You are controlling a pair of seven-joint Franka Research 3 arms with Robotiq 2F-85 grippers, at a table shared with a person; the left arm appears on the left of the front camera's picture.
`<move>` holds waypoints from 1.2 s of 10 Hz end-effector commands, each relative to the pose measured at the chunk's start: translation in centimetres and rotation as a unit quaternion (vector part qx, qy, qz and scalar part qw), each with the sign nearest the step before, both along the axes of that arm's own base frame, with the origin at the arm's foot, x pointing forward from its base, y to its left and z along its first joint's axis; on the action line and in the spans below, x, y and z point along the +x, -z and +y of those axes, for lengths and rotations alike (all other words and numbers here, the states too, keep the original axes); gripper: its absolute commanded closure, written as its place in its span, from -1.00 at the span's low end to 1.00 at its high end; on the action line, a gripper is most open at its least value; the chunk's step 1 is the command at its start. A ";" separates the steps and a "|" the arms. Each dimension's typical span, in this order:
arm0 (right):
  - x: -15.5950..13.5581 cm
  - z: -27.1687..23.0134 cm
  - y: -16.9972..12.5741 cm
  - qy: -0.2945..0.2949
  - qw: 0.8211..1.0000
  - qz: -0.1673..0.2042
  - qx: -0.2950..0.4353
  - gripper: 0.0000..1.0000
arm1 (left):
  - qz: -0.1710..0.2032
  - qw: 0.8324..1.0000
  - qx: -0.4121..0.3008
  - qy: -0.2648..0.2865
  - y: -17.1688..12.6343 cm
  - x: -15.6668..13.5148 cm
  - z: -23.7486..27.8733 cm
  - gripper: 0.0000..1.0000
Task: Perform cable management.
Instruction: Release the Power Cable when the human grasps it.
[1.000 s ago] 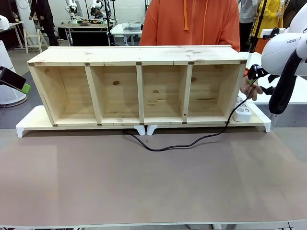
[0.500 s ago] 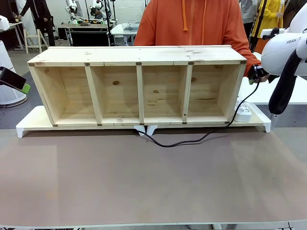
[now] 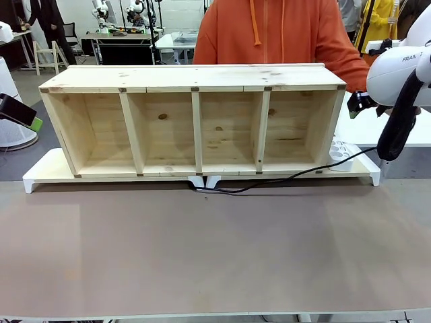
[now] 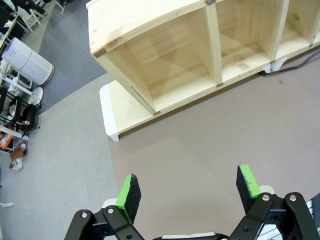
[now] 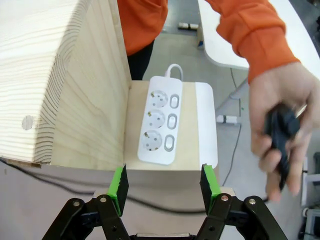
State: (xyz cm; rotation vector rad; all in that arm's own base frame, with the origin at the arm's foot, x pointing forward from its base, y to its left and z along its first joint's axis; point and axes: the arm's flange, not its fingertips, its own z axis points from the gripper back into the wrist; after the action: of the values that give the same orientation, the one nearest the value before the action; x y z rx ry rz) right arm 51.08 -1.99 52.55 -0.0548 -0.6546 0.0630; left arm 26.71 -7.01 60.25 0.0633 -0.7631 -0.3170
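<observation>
The cable (image 3: 269, 185) is a thin black cord. It lies along the front foot of the wooden shelf (image 3: 195, 77), from the shelf's middle to its right end, then rises past the white power strip (image 3: 340, 156). In the right wrist view a person's hand (image 5: 272, 127) holds the round black plug (image 5: 281, 135) to the right of the power strip (image 5: 160, 122). My right gripper (image 5: 164, 187) hangs open above the strip, holding nothing, and it sits beside the shelf's right end (image 3: 357, 102). My left gripper (image 4: 189, 192) is open and empty over the table's left side.
The shelf stands on two white risers (image 3: 47, 171) at the table's far side. A person in an orange hoodie (image 3: 269, 33) stands behind it. The brown table top (image 3: 215, 256) stretches in front. Another white table (image 3: 404, 131) stands to the right.
The slack loop of cable on the table has been drawn in, so it now lies nearly straight against the shelf's foot. The person's hand moved off to the right with the plug. Both grippers stayed open.
</observation>
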 end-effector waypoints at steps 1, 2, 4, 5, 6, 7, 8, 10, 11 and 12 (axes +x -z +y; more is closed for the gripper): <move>-0.1 -0.2 0.1 0.000 1.000 0.004 0.007 -0.50 | 0.003 1.000 0.001 0.001 0.0 -0.1 0.1 -1.00; -0.1 -0.2 0.1 0.000 1.000 0.004 0.007 -0.50 | 0.003 1.000 0.001 0.001 0.0 -0.1 0.1 -1.00; -0.1 -0.2 0.1 0.000 1.000 0.004 0.007 -0.50 | 0.003 1.000 0.001 0.001 0.0 -0.1 0.1 -1.00; -0.1 -0.2 0.1 0.000 1.000 0.004 0.007 -0.50 | 0.003 1.000 0.001 0.001 0.0 -0.1 0.1 -1.00; -0.1 -0.2 0.1 0.000 1.000 0.004 0.007 -0.50 | 0.003 1.000 0.001 0.001 0.0 -0.1 0.1 -1.00; -0.1 -0.2 0.1 0.000 1.000 0.004 0.007 -0.50 | 0.003 1.000 0.001 0.001 0.0 -0.1 0.1 -1.00; -0.1 -0.2 0.1 0.000 1.000 0.004 0.007 -0.50 | 0.003 1.000 0.001 0.001 0.0 -0.1 0.1 -1.00; -0.1 -0.2 0.1 0.000 1.000 0.004 0.007 -0.50 | 0.003 1.000 0.001 0.001 0.0 -0.1 0.1 -1.00; -0.1 -0.2 0.1 0.000 1.000 0.004 0.007 -0.50 | 0.003 1.000 0.001 0.001 0.0 -0.1 0.1 -1.00; -0.1 -0.2 0.1 0.000 1.000 0.004 0.007 -0.50 | 0.003 1.000 0.001 0.001 0.0 -0.1 0.1 -1.00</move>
State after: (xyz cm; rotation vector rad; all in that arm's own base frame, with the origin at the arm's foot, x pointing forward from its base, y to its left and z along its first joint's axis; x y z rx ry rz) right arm 51.08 -1.99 52.55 -0.0548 -0.6546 0.0630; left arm 26.71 -7.01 60.25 0.0633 -0.7631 -0.3170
